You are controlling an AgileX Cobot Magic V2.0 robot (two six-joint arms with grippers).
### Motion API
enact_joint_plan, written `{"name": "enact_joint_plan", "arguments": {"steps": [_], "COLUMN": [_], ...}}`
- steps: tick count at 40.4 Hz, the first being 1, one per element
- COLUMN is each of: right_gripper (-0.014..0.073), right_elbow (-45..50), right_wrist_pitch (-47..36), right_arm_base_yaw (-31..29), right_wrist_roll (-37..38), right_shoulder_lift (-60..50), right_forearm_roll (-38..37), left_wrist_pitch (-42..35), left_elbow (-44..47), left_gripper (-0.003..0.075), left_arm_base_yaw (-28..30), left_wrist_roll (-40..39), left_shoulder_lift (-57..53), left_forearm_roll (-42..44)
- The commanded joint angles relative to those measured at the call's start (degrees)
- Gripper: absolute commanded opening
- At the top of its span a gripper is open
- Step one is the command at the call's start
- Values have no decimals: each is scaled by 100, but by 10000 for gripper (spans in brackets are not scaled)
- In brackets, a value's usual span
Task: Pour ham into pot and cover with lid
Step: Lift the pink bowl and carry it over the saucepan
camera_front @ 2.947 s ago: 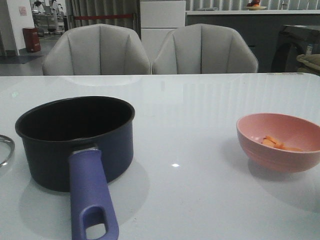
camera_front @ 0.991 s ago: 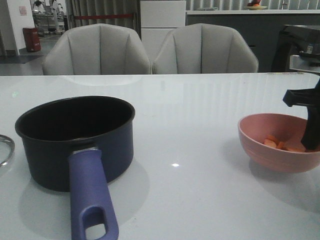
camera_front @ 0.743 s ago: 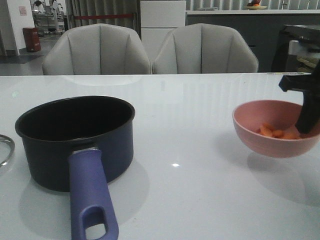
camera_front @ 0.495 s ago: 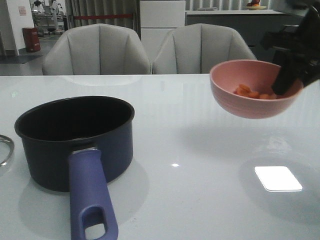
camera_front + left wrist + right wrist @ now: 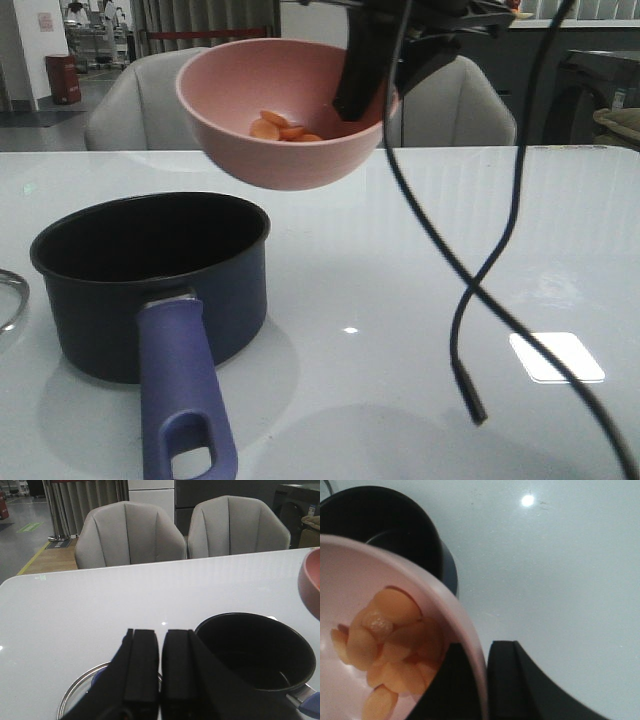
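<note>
Right gripper (image 5: 362, 85) is pinching the bowl's (image 5: 285, 110) rim, one finger (image 5: 447, 687) inside the pink wall and the other (image 5: 520, 680) outside, as the right wrist view is showing. It is holding the bowl high in the air, where half a second ago the bowl was hanging lower and far off to the robot's right; about three seconds ago it was sitting on the table (image 5: 400, 290) with no arm in sight. Ham (image 5: 280, 126) is lying in the bowl's bottom, a small heap of orange pieces, and none is showing in the pot (image 5: 150, 280). That pot is standing below the gripper and toward the robot's left, in the same spot as before, its black inside empty and its purple handle (image 5: 182, 395) pointing back at the robot. From the front view the bowl is just above the pot's far right rim, tilted slightly with its mouth toward the camera. A black cable (image 5: 470, 270) is dangling from the right arm, new in this view.

Left gripper (image 5: 160, 672) is hanging with its two pads nearly touching, nothing between them. Just under it the lid (image 5: 82, 700) is lying flat on the table, beside the pot, unmoved.
</note>
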Motion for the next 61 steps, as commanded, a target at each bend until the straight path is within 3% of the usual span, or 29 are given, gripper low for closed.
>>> {"name": "enact_joint_plan", "arguments": {"steps": [1,8,21,38,55,61], "right_gripper": [137,137,137,137,137,137], "right_elbow": [-266,-273,-273,602,689,909], "right_wrist_pitch": [-332,-993,-2296,-4872,-6268,-6925], "right_arm_base_yaw": [307,784,898,969,935,935], "right_wrist_roll": [272,560,1573,1579,572,-296], "right_shoulder_lift": [-73,171,251,251,251,251], "right_forearm_roll": [-207,-687,-2083,-2749,-2666,-1840], "left_wrist_pitch": [-495,-495,-495,-495,-485,-485], "left_elbow": [-165,-165,-165,-165,-165,-165], "left_gripper": [114,114,114,114,114,114], "left_arm_base_yaw": [-40,-40,-40,-40,-40,-40], "left_wrist_roll": [-16,-16,-16,-16,-16,-16], "left_shoulder_lift": [65,65,65,65,65,65], "left_forearm_roll": [-46,-46,-46,-46,-46,-46]}}
